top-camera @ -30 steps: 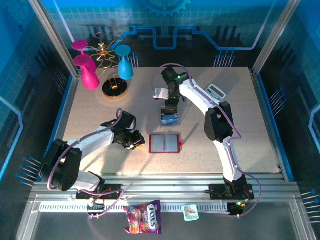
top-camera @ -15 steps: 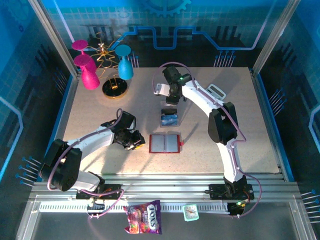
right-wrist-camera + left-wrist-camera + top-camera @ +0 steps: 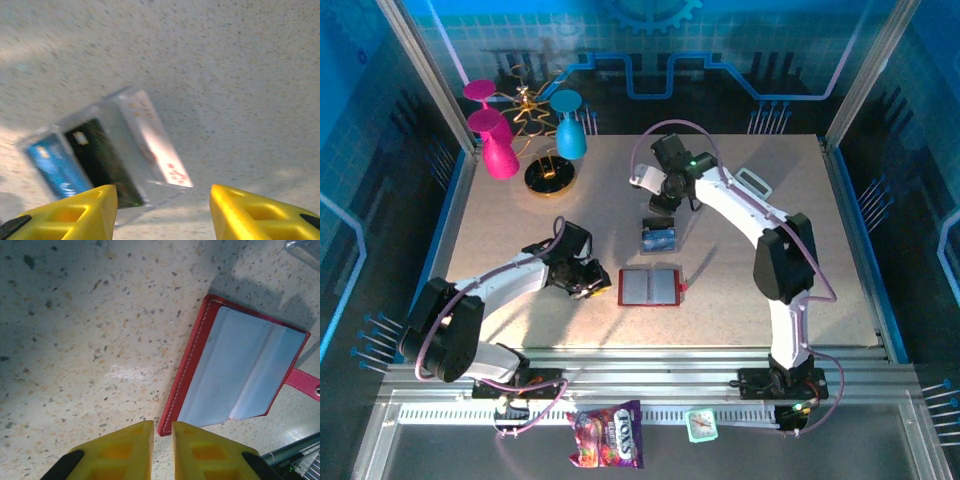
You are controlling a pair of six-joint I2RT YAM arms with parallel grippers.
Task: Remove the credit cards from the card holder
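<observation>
Left end effector [image 3: 162, 429] is nearly pressed together and pinching nothing I can see. It sits low over the tabletop [image 3: 75, 340], with the open red card holder [image 3: 235, 375] corner right at its fingertips. Right end effector [image 3: 161, 200] is spread, empty, hovering above the credit cards [image 3: 100, 155] in a clear box [image 3: 117, 107].

So the red card holder [image 3: 240, 375] lay open flat on the speckled table [image 3: 90, 340], its grey inner pockets facing up with nothing sticking out of them. The pink snap tab [image 3: 305, 382] poked out on the right side. The left gripper [image 3: 163, 440] sat at the bottom, its yellow fingers [image 3: 125, 450] nearly together, just a thin slit between them, right by the holder's near corner.
</observation>
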